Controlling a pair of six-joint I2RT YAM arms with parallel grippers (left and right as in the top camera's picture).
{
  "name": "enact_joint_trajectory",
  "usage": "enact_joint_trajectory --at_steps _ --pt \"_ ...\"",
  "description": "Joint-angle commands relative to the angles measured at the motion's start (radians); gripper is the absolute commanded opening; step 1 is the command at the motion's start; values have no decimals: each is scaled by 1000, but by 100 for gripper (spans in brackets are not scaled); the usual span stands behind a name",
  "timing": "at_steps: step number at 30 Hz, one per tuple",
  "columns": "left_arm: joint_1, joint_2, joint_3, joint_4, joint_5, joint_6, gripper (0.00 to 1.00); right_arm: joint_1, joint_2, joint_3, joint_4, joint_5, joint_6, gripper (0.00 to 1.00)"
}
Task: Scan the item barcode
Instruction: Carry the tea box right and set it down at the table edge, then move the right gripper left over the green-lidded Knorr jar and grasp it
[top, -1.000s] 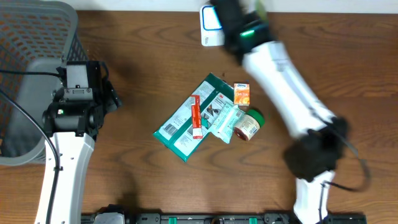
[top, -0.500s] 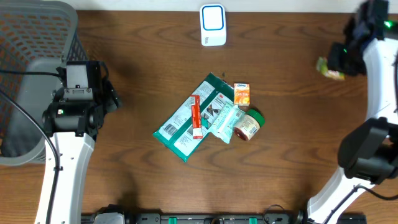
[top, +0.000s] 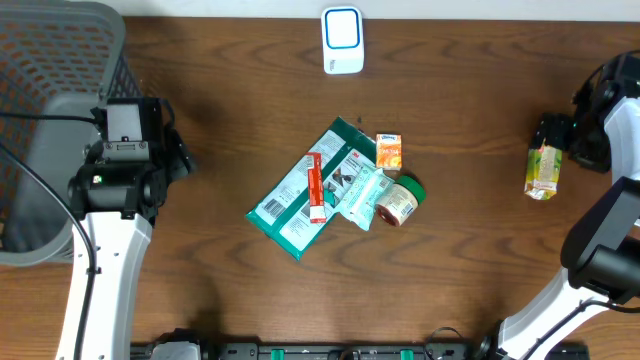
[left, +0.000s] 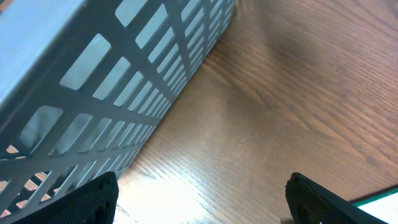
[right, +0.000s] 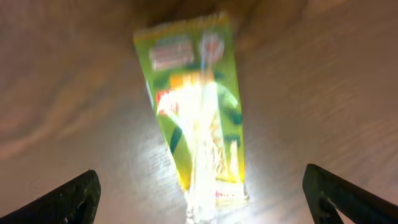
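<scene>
Green packet (top: 542, 170) loose near right edge of table (top: 470, 260); right gripper (right: 202, 190) and left gripper (left: 202, 199) wide apart

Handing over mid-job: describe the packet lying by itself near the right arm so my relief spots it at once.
Start at the brown wooden table and go to its right edge, beside the right arm. There lies a slim yellow-green packet, flat on the wood. Unlike the items heaped at the table's middle, it lies alone and is the only yellow-green thing.
</scene>
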Motion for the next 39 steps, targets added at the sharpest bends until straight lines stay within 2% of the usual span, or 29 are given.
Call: enact_joint_trajectory --at_steps 1,3,6,7,9,10,11,14,18,21,25,28,34,35,36,37,39 --pt "5 -3 10 -3 -13 9 87 -3 -8 48 -43 -27 -21 99" --pt "5 -3 10 -2 -13 9 87 -3 -8 88 -103 -103 -21 98" --pt "5 -3 10 -3 -13 9 87 -3 -8 116 -183 -193 -21 87" --pt "5 -3 10 -3 -13 9 87 -3 -8 116 -203 -214 -21 78" --pt "5 -3 10 -3 -13 9 87 0 -7 98 -226 -228 -21 46" --pt "5 -3 10 -3 -13 9 87 4 -7 77 -219 -229 -21 36" --pt "5 -3 10 -3 -13 9 87 10 -7 50 -198 -229 -21 30" --pt "5 -3 10 -3 -13 9 87 37 -7 -53 -81 -228 -23 23" --pt "5 -3 10 -3 -13 9 87 65 -6 -203 105 -190 -24 24" --pt "5 -3 10 -3 -13 9 87 66 -6 -272 198 -42 24 26" --pt "5 -3 10 -2 -13 9 87 56 -9 -275 209 151 100 25" --pt "5 -3 10 -3 -13 9 87 57 -15 -255 193 117 99 31" --pt "5 -3 10 -2 -13 9 87 85 -15 -174 76 -298 27 58" --pt "5 -3 10 -2 -13 9 87 91 -15 -163 44 -363 24 69" --pt "5 -3 10 -3 -13 9 87 98 -15 -151 7 -435 23 89" --pt "5 -3 10 -3 -13 9 87 106 -15 -141 -25 -489 23 99" --pt "5 -3 10 -3 -13 9 87 125 -15 -127 -79 -596 24 99"
